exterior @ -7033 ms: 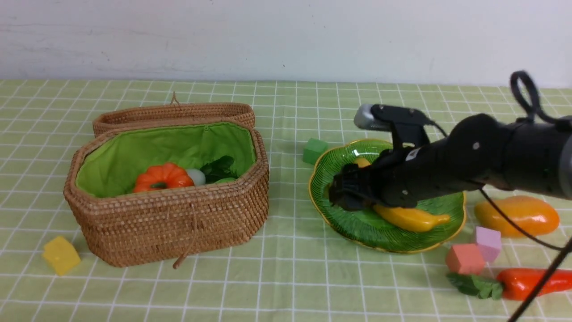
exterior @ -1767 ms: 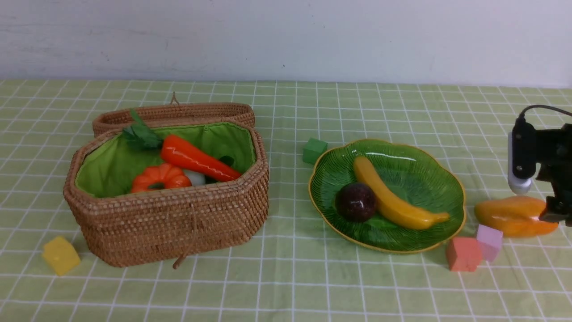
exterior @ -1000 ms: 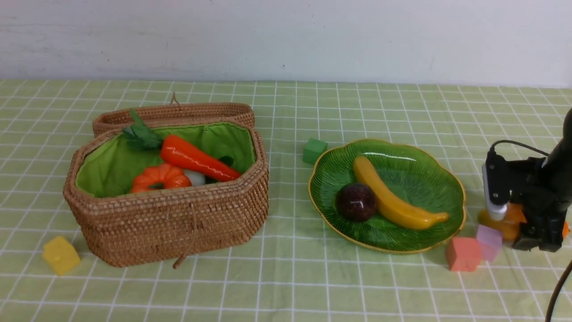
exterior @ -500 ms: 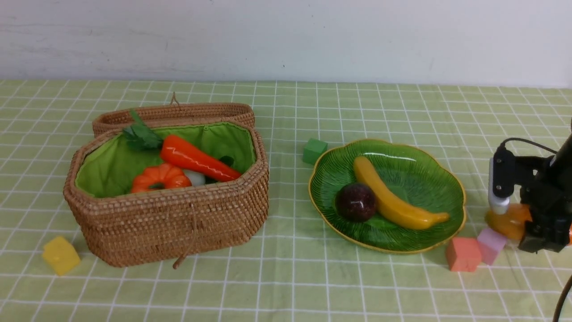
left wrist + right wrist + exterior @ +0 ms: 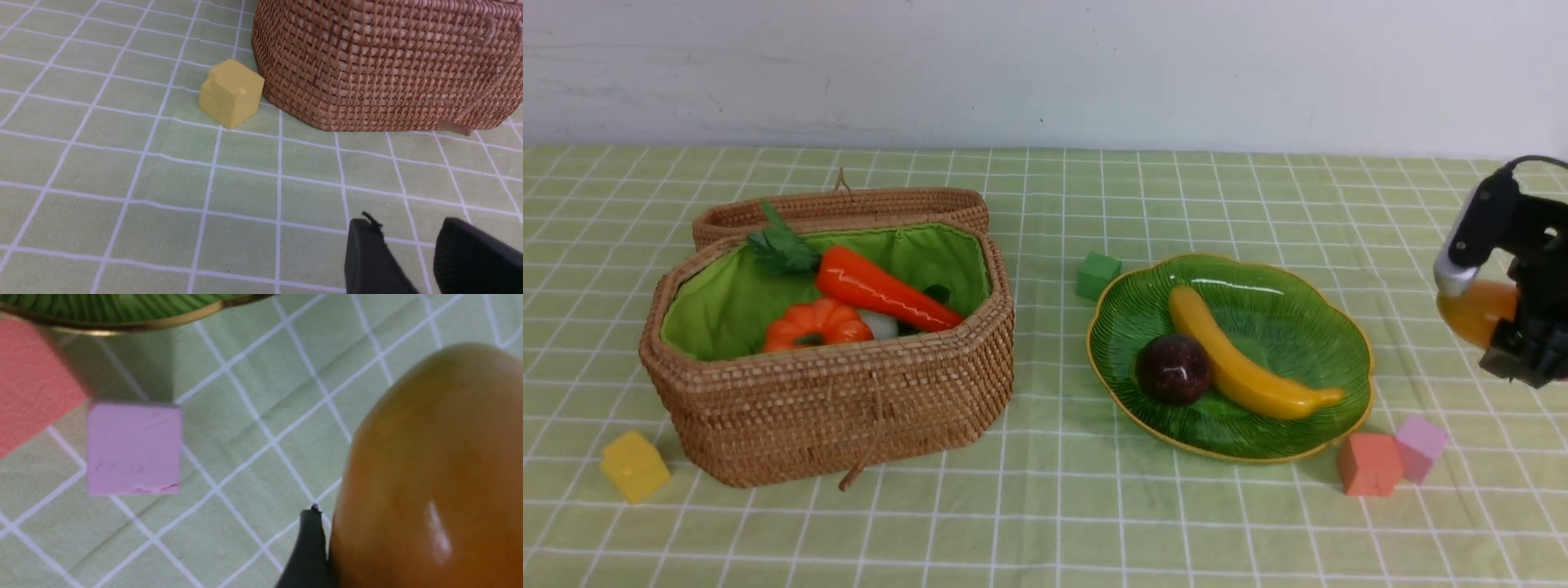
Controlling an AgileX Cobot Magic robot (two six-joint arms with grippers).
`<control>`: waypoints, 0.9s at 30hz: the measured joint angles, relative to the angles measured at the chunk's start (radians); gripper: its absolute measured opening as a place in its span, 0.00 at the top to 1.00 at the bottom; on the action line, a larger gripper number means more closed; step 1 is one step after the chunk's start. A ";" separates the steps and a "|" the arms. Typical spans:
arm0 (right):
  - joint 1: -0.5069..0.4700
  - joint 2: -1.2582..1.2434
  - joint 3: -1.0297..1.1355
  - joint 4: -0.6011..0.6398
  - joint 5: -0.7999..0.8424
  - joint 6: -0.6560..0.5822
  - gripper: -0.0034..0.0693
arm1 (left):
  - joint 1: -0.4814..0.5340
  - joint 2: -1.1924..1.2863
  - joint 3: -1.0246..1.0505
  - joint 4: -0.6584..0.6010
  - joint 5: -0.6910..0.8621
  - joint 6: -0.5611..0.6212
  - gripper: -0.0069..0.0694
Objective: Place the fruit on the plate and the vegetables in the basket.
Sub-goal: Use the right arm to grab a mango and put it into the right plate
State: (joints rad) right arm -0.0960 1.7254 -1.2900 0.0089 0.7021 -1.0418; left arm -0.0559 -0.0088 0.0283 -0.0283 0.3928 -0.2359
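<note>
front: wide, forward | wrists: close, downward | shared: basket (image 5: pixel 833 392), plate (image 5: pixel 1111 384)

Orange-yellow mango (image 5: pixel 1474 310) in the black right gripper (image 5: pixel 1515 331); below it a lilac block (image 5: pixel 1419 447) and coral block (image 5: pixel 1369 463) on the pale green white-gridded cloth (image 5: pixel 1094 506), beside the ribbed green gold-rimmed plate (image 5: pixel 1290 327)
</note>
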 joint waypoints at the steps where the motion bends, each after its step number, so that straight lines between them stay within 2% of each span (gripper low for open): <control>1: 0.000 -0.006 0.000 0.000 -0.001 0.004 0.19 | 0.000 0.000 0.000 0.000 0.000 0.000 0.60; 8: 0.061 -0.097 0.001 0.049 -0.001 0.019 0.19 | 0.000 0.000 0.000 0.000 0.000 0.000 0.60; 13: 0.180 -0.135 -0.009 0.216 0.001 0.019 0.19 | 0.000 0.000 0.000 0.000 0.000 0.000 0.60; 14: 0.180 -0.135 -0.009 0.216 0.000 0.017 0.19 | 0.000 0.000 0.000 0.000 0.000 0.000 0.60; 15: 0.238 -0.129 -0.009 0.295 -0.004 0.005 0.19 | 0.000 0.000 0.000 0.000 0.000 0.000 0.60; 20: 0.317 -0.073 -0.009 0.363 -0.033 -0.027 0.19 | 0.000 0.000 0.000 0.000 0.000 0.000 0.60; 27: 0.289 0.076 -0.009 0.338 -0.252 -0.029 0.19 | 0.000 0.000 0.000 0.000 0.000 0.000 0.60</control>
State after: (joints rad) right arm 0.1928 1.8015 -1.2986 0.3465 0.4498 -1.0708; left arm -0.0559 -0.0088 0.0283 -0.0283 0.3928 -0.2359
